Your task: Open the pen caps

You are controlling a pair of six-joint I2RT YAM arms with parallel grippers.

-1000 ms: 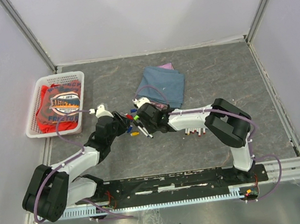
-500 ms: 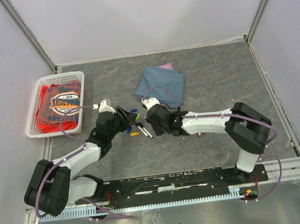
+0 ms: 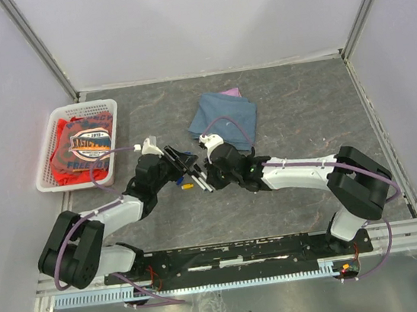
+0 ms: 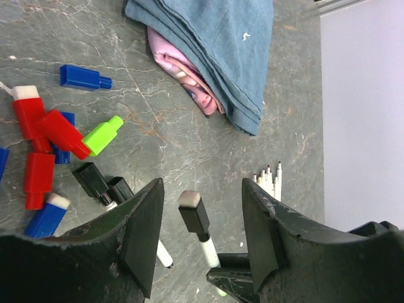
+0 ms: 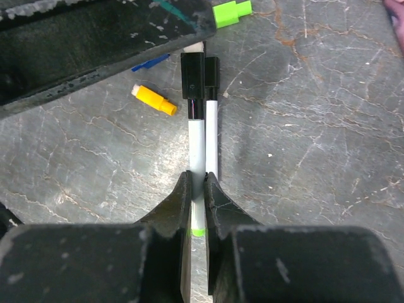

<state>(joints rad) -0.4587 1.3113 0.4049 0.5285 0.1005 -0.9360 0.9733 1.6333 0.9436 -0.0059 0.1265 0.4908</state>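
My right gripper is shut on the white barrel of a pen with a black cap and a green tail end. It holds the pen above the table, cap pointing at my left gripper. The left gripper is open, with its jaws on either side of that black cap and not touching it. Loose caps lie below: red, blue, green, black and orange. A second black-capped pen lies on the table. In the top view both grippers meet at mid-table.
A folded blue cloth over a pink item lies just behind the grippers. A white basket holding a red garment stands at the left. Several uncapped white pens lie in a row right of the grippers.
My right gripper has risen with the pen. My left gripper has moved up and right, so its open jaws now straddle the pen's black cap.
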